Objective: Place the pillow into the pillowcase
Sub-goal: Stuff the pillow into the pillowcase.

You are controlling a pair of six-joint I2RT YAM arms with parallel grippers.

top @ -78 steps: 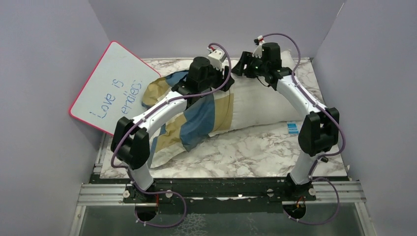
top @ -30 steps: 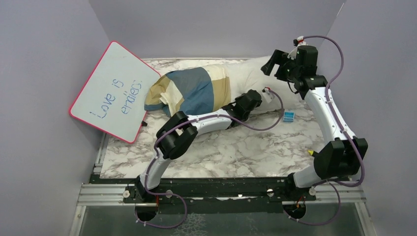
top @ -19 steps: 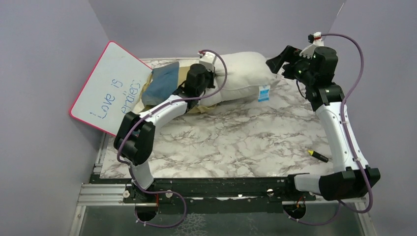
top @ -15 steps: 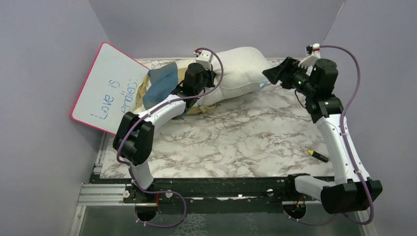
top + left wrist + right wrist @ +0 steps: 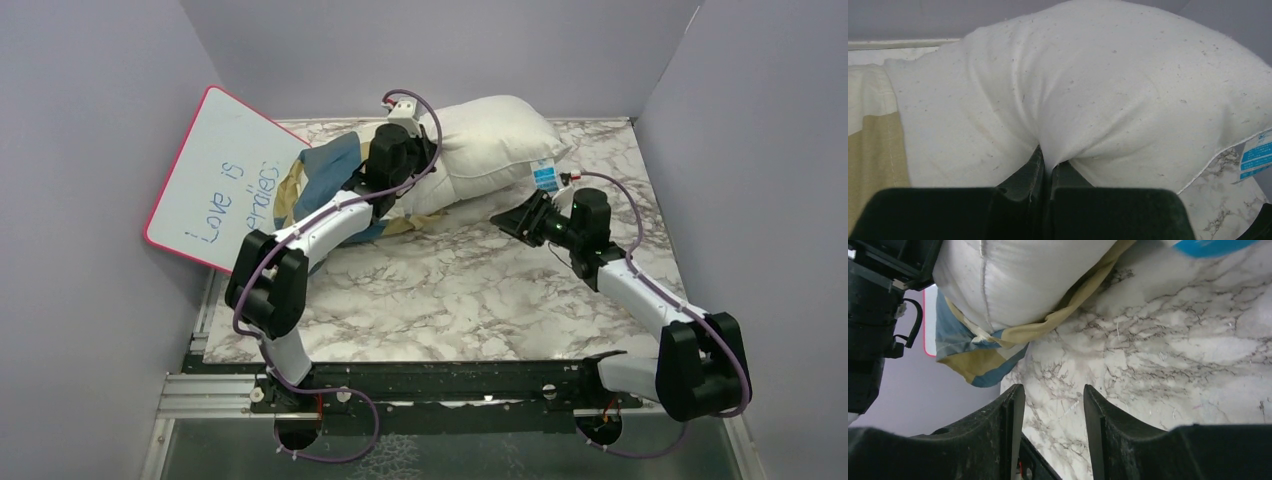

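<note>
The white pillow is held up over the back of the table, its left end inside the blue, tan and cream checked pillowcase. My left gripper is shut on a fold of the pillow, with white fabric pinched between its fingers. The tan edge of the pillowcase shows at the left. My right gripper hovers well above the marble in front of the pillow, open with nothing between its fingertips. The bunched pillowcase hangs under the pillow. The pillow's blue tag is at its right corner.
A pink-rimmed whiteboard leans against the left wall beside the pillowcase. The marble tabletop stretches in front of the pillow. Grey walls close in the back and both sides.
My right arm has swung down from beside the pillow's right end to well above the table in front of it, its jaws narrowing. The left gripper has closed on the pillow; the pillow shifted slightly.
</note>
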